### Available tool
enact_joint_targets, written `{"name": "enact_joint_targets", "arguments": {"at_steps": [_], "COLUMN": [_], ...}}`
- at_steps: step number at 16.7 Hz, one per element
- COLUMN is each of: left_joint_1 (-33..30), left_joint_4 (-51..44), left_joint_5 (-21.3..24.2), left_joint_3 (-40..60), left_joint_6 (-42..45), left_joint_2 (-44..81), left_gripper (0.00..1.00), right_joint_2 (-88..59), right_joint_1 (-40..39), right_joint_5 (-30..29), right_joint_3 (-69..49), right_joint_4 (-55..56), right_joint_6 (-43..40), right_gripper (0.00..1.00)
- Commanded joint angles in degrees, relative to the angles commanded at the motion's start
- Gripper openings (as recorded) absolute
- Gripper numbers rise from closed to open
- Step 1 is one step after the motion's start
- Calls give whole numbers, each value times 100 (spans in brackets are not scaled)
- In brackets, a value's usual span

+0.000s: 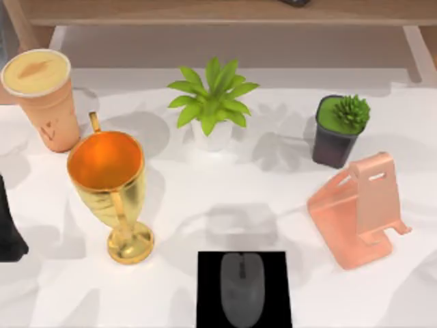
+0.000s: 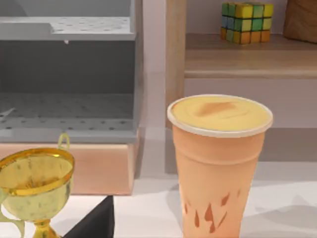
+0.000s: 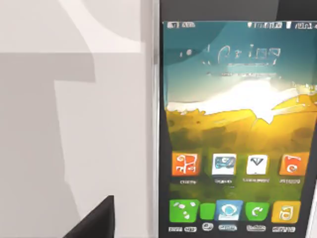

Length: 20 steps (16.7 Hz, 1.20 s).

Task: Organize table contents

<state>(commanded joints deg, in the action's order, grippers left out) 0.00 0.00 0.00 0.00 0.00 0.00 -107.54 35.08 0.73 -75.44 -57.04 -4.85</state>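
While the grey mouse (image 1: 242,287) sits on its black mat (image 1: 244,263) at the bottom middle, the orange cup (image 1: 42,98) waits upper left, maybe to be moved. I cannot tell either pincer's state. The phone (image 3: 233,129) lies flat.

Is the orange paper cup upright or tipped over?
Upright. The orange paper cup stands on its base at the table's far left, cream top facing up; the left wrist view shows its rim level and its sides vertical.
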Motion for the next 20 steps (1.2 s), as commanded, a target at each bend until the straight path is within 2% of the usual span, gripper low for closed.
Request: {"name": "enact_joint_targets", "arguments": {"at_steps": [8,13,20], "left_joint_1": [0,0,0], "left_joint_4": [0,0,0], "left_joint_5": [0,0,0], "left_joint_3": [0,0,0], "left_joint_6": [0,0,0], "left_joint_2": [0,0,0], "left_gripper": [100,100,100], "right_joint_2": [-602,-655,-655], "right_joint_1": [-7,-8,-8], "right_joint_5": [-8,-9,-9], "right_joint_3": [740,801,801], "right_joint_4": [1377,1472,1472], "right_joint_6": [36,38,38], "right_gripper": [100,100,47]}}
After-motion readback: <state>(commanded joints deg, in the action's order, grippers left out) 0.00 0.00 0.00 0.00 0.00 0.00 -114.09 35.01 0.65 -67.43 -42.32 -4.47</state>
